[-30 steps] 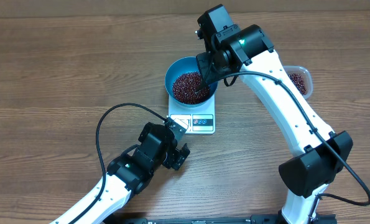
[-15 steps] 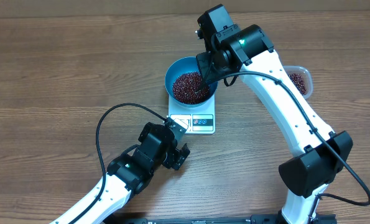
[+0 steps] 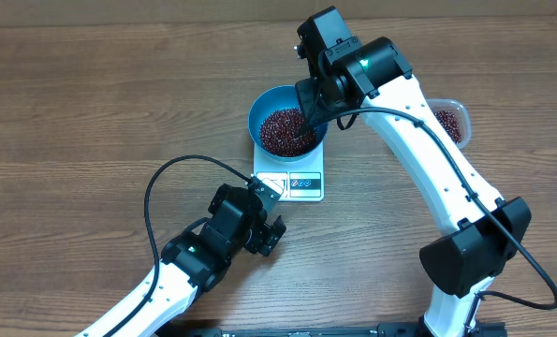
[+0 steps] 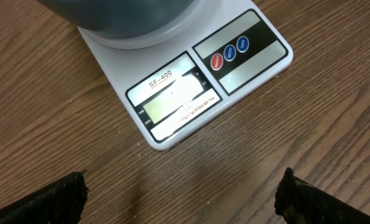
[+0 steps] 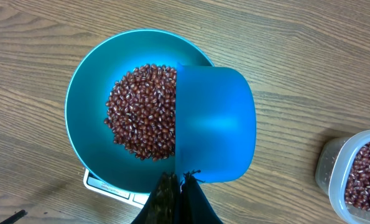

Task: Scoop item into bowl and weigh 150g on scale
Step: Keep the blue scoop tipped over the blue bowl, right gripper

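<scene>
Wooden table (image 3: 91,112), seen from overhead and from both wrists.

(a) Your right arm (image 3: 437,178) reaches from the near edge across to the far middle of the table. Your left arm (image 3: 180,271) lies low at the near left, pointing toward the scale.

(b) The white scale (image 4: 247,68) sits at the table's centre. The teal bowl (image 5: 88,99) stands on its platform, covering the rear part and leaving the front panel exposed.

(c) A clear plastic tub (image 5: 328,165), partly filled with beans, stands to the right of the bowl, apart from it.

(d) Your right gripper (image 5: 180,193) is clenched on the near end of the bright blue scoop (image 5: 216,124). The scoop hangs over the right half of the bowl, its outer side toward the wrist camera.

(e) Your left gripper (image 4: 181,199) is spread wide and grasps nothing. It hovers just in front of the scale, one finger at each side of the wrist view.

(f) The display (image 4: 172,99) faces your left wrist; its reading appears washed out and cannot be made out.

(g) The red-brown beans (image 5: 141,112) form a heap in the bowl's bottom.
</scene>
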`<state>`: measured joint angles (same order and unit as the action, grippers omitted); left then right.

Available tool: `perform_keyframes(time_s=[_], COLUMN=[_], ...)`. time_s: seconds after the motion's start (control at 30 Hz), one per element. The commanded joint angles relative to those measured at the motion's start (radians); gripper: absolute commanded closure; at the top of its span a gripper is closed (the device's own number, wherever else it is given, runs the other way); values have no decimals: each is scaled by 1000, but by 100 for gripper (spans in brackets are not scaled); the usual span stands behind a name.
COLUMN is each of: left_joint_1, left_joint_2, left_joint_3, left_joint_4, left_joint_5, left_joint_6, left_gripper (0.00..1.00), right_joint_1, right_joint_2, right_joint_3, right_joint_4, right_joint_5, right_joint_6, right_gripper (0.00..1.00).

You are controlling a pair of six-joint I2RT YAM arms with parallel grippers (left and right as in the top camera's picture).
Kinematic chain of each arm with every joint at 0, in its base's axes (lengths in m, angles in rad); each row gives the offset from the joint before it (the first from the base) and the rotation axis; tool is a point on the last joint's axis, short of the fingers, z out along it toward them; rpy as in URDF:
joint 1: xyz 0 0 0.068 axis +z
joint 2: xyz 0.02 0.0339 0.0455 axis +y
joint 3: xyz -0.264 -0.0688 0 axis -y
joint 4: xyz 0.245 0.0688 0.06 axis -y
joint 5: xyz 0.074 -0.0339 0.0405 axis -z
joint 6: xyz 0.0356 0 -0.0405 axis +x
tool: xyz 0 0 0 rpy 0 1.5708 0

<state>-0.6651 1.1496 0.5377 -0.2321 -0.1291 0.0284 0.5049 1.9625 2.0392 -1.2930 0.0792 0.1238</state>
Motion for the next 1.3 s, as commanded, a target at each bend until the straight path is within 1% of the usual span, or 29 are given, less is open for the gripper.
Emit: perform_keyframes(time_s=[0.0,0.53,0.67,0.77,0.83,0.93,1.27], left_joint_1=[4,4,4,4,4,4,4], left_joint_2=[1,1,1,1,1,2,2], left_joint_3=[23,23,23,23,23,23,23], left_joint_4=[0,0,0,0,0,-2,-3], left_joint_5=[-12,-12,-11,-11,-11,-11,-11], left_joint_6=[-6,-6,-6,-6,-6,-6,-6], left_gripper=[0,0,0,0,0,0,0], right_joint_1=[5,7,7,9,10,10,11], right_joint_2=[-34,-34,-34,-34,-34,-34,-34], right_joint_3=[30,30,30,30,30,30,30], right_joint_4=[8,1,-5,2,3,5,6], right_joint_5=[10,-10,33,-5,42,10,31], right_joint_6=[3,6,4,10,8,10,11], right_gripper=[96,96,96,96,96,96,96])
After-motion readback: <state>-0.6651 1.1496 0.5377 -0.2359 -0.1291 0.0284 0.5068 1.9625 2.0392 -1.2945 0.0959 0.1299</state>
